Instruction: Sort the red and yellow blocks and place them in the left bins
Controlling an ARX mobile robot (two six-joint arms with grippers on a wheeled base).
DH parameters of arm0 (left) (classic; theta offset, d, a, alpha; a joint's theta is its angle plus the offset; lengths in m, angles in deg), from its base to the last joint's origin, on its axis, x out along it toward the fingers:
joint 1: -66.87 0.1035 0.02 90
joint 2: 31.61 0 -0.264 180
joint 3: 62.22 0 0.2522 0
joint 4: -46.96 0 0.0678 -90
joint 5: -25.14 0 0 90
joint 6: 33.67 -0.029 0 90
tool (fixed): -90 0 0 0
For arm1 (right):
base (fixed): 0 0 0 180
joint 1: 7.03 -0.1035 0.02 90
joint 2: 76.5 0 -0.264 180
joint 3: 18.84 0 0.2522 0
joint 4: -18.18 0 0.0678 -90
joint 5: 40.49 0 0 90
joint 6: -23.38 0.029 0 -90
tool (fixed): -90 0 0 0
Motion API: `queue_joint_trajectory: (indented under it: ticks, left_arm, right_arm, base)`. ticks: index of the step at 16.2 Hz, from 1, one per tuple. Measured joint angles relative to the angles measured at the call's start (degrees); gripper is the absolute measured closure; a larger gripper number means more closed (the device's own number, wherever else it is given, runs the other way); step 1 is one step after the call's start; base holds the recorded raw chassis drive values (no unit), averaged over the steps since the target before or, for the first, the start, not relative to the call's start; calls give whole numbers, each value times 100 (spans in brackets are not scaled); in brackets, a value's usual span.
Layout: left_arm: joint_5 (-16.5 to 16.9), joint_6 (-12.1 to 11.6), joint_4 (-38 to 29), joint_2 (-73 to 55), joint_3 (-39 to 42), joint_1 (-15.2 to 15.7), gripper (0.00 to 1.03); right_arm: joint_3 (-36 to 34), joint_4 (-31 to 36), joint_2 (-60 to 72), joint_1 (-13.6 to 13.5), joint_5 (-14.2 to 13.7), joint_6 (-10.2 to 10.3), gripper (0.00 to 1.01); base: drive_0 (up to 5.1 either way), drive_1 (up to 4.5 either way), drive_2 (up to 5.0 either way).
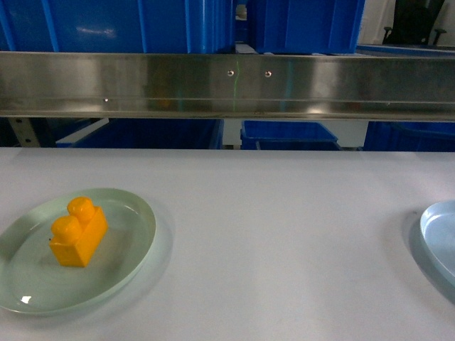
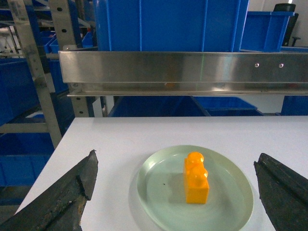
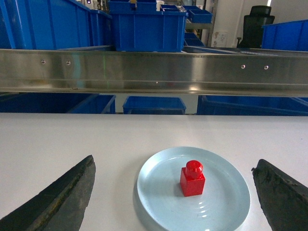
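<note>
Hovering, released: left claw (image 2: 175, 192) above yellow block (image 2: 196, 178) on green plate (image 2: 159, 202); right claw (image 3: 173, 192), released, above red block (image 3: 192, 179) on blue plate (image 3: 154, 197). Bins (image 1: 114, 25) behind rail. Step, I judge: pre-grasp; next, descend, straddle, clench.

- We count 2 blocks: one yellow block (image 1: 79, 232) with two studs, one red block (image 3: 192, 178) with one stud.
- 2 plates: one pale green plate (image 1: 135, 249), one light blue plate (image 3: 159, 192).
- One block per plate.
- Blue bins (image 1: 106, 25) behind the steel rail (image 1: 227, 84): several, exact count unclear.
</note>
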Motion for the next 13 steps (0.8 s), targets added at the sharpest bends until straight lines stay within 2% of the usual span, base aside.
queue_joint_trajectory:
  ticks: [13]
  left_arm:
    - [0, 2, 0, 0, 0, 0, 5]
  right_arm:
    - [0, -2, 0, 0, 0, 0, 3]
  base:
    - [0, 0, 0]
